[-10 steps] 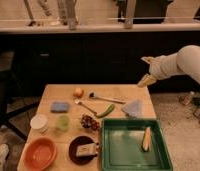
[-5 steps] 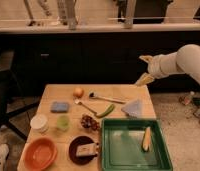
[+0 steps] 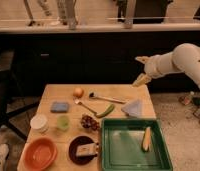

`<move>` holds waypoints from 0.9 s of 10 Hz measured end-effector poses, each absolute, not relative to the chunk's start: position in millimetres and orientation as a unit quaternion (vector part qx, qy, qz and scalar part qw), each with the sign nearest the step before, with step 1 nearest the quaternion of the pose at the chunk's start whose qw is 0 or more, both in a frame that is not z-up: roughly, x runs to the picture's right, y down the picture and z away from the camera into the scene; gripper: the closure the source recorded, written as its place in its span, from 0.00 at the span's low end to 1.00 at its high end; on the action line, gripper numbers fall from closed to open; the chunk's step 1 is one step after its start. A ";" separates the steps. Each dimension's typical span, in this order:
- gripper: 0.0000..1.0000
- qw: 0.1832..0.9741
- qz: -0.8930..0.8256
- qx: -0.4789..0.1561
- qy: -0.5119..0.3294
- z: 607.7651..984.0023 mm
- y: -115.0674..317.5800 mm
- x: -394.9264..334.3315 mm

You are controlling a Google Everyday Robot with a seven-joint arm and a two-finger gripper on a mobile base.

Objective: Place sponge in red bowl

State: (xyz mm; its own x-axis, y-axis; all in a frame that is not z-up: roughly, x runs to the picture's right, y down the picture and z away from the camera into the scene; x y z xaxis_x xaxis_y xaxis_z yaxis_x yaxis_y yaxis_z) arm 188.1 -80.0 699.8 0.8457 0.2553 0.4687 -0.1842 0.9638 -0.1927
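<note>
Table (image 3: 117, 92): light wood, crowded w/ stuff; clock dirs taken from its middle, 12 = far edge.
Red bowl (image 3: 40, 152): near-left corner, abt 7 o'clock, nothing in it that I can see.
White container (image 3: 39, 122): round, left edge, abt 8 o'clock, just beyond the bowl.
Sponge (image 3: 59, 106): flat blue-grey pad lying on the table at abt 10 o'clock, well apart from the bowl, nothing touching it.
Green cup (image 3: 63, 122): small, just beside the white container at its 3 o'clock.
Orange fruit (image 3: 78, 92): round, far side, abt 11 o'clock.
Dark plate (image 3: 79, 155): near edge, 6 o'clock, just right of the bowl, w/ a pale item on it; can't tell what.
Long green veg (image 3: 105, 110): abt centre, lying slantwise.
Blue cloth (image 3: 133, 107): pale folded triangle, abt 2 o'clock.
Green tray (image 3: 123, 147): near-right corner, 4–5 o'clock, w/ a yellowish stick-shaped thing (image 3: 147, 139) at its right side.
Gripper (image 3: 140, 70): up in the air past the table's far-right corner, abt 1 o'clock, well apart from the sponge; jaws spread wide, holding nothing.
Arm (image 3: 185, 59): white, comes in from the right.
</note>
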 end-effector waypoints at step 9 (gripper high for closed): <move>0.20 0.940 0.002 -0.214 -0.267 788.1 -26.1 74.9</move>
State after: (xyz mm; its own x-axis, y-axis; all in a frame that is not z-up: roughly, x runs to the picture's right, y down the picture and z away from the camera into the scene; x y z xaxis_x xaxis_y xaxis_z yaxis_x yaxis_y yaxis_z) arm 74.9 -26.1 788.1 0.8574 0.1184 0.5009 0.1100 0.9086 -0.4030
